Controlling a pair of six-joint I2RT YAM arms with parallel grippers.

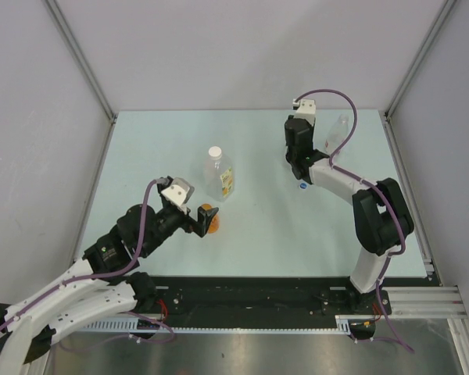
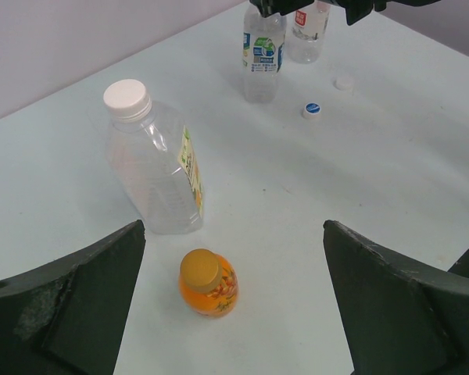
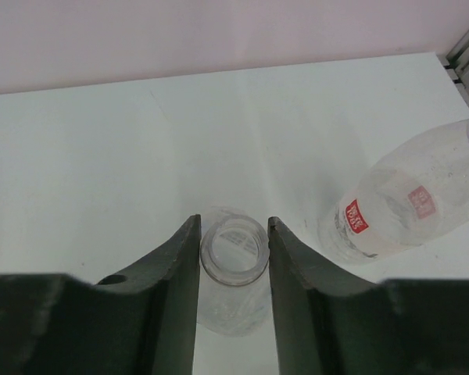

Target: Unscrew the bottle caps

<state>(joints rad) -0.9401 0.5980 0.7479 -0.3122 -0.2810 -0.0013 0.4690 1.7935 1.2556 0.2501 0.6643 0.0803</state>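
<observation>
Table (image 1: 266,234): pale, walled at the back and both sides, rail along the near edge. Large yellow-label bottle (image 2: 156,172) upright left of centre, white cap (image 2: 127,96) on. Blue-label bottle (image 2: 261,58) upright toward far right. The right gripper (image 3: 233,220) is over it from above, jaws on either side of the open neck (image 3: 234,250) and opening, so I read it as letting go there. No cap on this one. Slim bottle (image 3: 399,199) with a red mark just beside it on the right and close to the table's right edge, so little room on that side. Its mouth is out of shot; cannot tell if capped. Small orange bottle (image 2: 209,283) upright, long axis vertical, gold cap (image 2: 199,268) on, standing just in front of the large bottle and apart from it. Left gripper (image 2: 233,234): fingers wide apart, holding nothing, orange bottle straight ahead on the midline between them. Left arm is clearly the nearer one to both capped bottles. Judgement: approach is straight forward. Bare table lies to the orange bottle's right, while the large bottle crowds its far side, a knock risk. Loose blue cap (image 2: 312,109) and loose white cap (image 2: 344,82) lie flat on the table near the blue-label bottle.
</observation>
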